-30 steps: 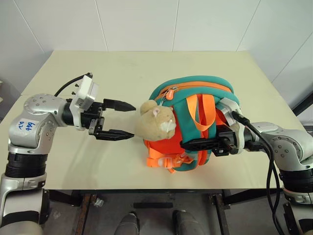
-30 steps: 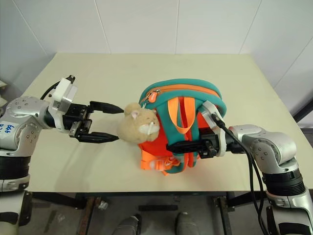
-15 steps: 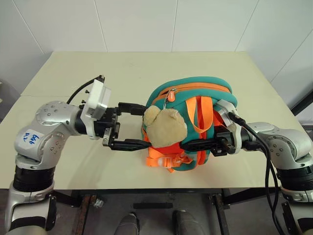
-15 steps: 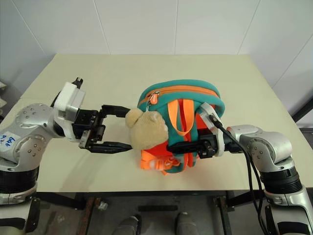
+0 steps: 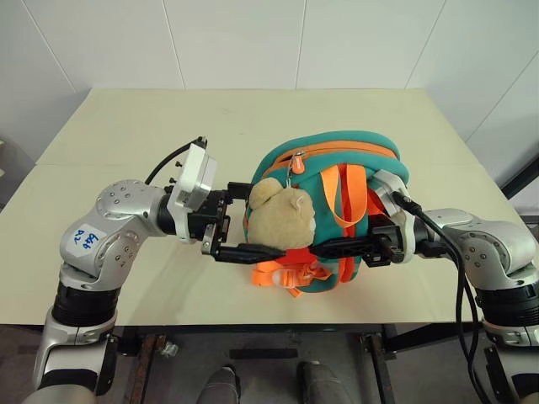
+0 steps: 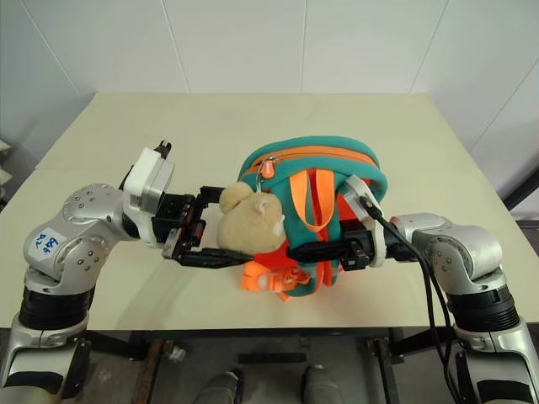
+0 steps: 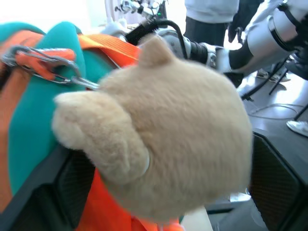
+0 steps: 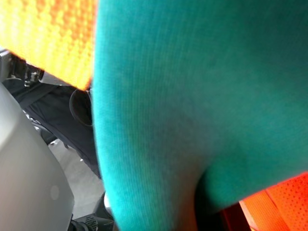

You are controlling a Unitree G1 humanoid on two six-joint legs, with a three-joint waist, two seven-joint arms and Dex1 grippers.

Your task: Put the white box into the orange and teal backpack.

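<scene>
The orange and teal backpack stands upright near the table's front edge. Its tan plush bear hangs from a metal clip on the robot's-left side. My left gripper reaches in level from the left and is open. One black finger passes behind the bear and the other in front, and the fingers flank the plush head closely. My right gripper comes from the right and is shut on a teal strap across the backpack's front. The white box is out of view.
The cream table has free surface to the left of and behind the backpack. A white wall rises past its far edge. A black cable runs along my right arm. A person stands to the right of the table.
My left gripper moved right from open table up to the backpack, and its fingers came around the bear and narrowed a little. The bear swung. The right gripper kept still.
</scene>
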